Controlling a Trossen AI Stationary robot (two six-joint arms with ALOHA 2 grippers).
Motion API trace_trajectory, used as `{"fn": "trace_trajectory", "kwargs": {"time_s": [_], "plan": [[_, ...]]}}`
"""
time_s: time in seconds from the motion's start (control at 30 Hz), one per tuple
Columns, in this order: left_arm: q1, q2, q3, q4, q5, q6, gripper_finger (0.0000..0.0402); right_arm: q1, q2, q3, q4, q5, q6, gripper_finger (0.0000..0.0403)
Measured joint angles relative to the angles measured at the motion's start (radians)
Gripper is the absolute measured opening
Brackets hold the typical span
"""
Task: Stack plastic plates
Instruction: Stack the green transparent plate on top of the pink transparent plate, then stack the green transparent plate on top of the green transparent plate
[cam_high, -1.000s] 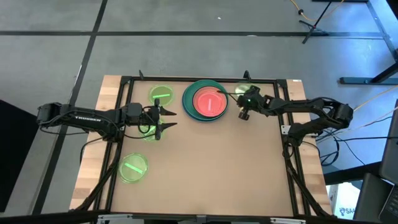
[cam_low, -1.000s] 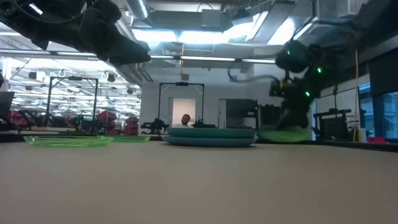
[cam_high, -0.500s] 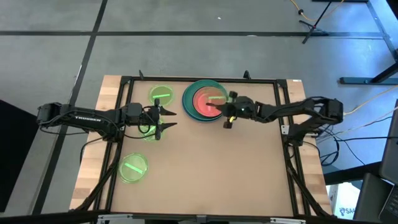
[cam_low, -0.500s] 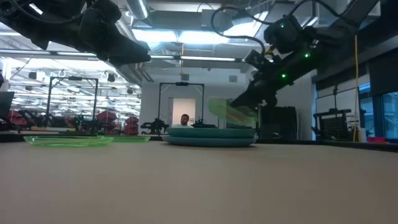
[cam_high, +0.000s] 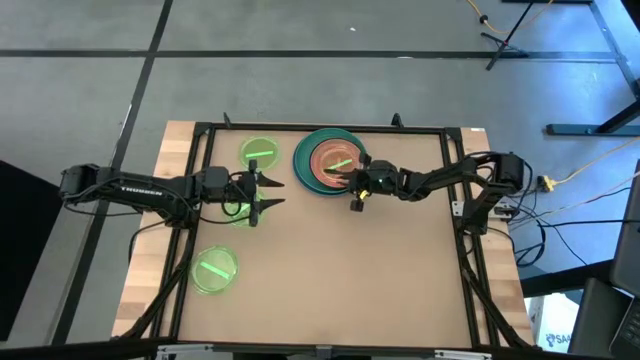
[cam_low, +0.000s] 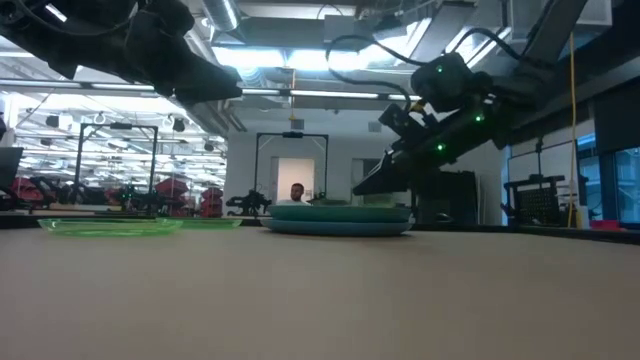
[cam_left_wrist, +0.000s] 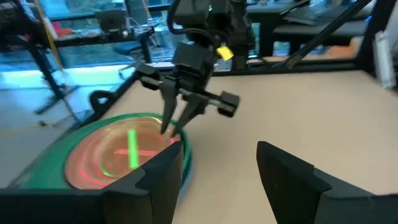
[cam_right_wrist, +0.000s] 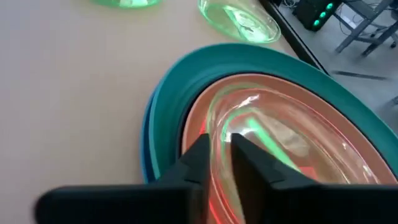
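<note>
A stack of plates (cam_high: 330, 160) stands near the table's far edge: teal over blue (cam_right_wrist: 147, 146), then peach and translucent pink, with a neon-green plate (cam_right_wrist: 249, 134) on top. My right gripper (cam_high: 354, 184) is at the stack's near right rim, opening to let go of that green plate. My left gripper (cam_high: 268, 190) hangs open above another green plate (cam_high: 236, 209) left of the stack. Two more green plates (cam_high: 258, 152) (cam_high: 213, 268) lie flat on the table. The black plate is hidden. My right gripper is releasing the green plate's rim (cam_right_wrist: 219, 138) between its two fingers (cam_right_wrist: 199, 155), where it overlies the stack's near right side. The fingers slant down from the table's right. The plate lies in the pink plate on the stack, close to level.
A dark frame (cam_high: 455, 190) runs around the table, with wooden strips (cam_high: 165, 170) outside it. The brown tabletop (cam_high: 350, 270) spreads wide toward the near edge. A person shows far off in the room (cam_low: 297, 193).
My right gripper has carried a green plate from the table's far right corner leftward to the stack. It rose, swung over the stack and came down, and the plate now lies on the pink one. My left arm has kept still.
</note>
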Motion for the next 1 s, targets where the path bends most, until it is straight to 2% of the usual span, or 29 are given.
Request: {"fn": "trace_trajectory", "kwargs": {"time_s": [0.13, 0.23, 0.37, 0.53, 0.63, 0.7, 0.83, 1.0], "plan": [[-0.001, 0.000, 0.000, -0.026, -0.057, 0.038, 0.0199, 0.000, -0.018, 0.000, 0.001, 0.001, 0.002, 0.0123], [0.004, 0.003, 0.000, -0.060, -0.129, 0.041, 0.0199, 0.008, -0.064, 0.000, -0.028, -0.025, 0.034, 0.0152], [0.033, 0.003, 0.010, -0.147, -0.243, 0.020, 0.0199, 0.047, -0.143, 0.001, -0.092, -0.141, 0.056, 0.0169], [0.120, 0.031, 0.063, -0.278, -0.298, -0.054, 0.0199, 0.150, -0.178, -0.003, -0.140, -0.224, 0.059, 0.0167], [0.201, 0.105, 0.093, -0.295, -0.283, -0.139, 0.0199, 0.210, -0.178, -0.023, -0.147, -0.225, 0.039, 0.0166], [0.252, 0.166, 0.123, -0.321, -0.238, -0.147, 0.0199, 0.240, -0.175, -0.037, -0.141, -0.204, 0.027, 0.0166], [0.330, 0.311, 0.197, -0.458, -0.152, -0.118, 0.0199, 0.270, -0.175, -0.053, -0.130, -0.182, 0.027, 0.0166], [0.394, 0.470, 0.325, -0.632, -0.142, -0.025, 0.0199, 0.313, -0.175, -0.054, -0.173, -0.182, 0.029, 0.0165]]}}
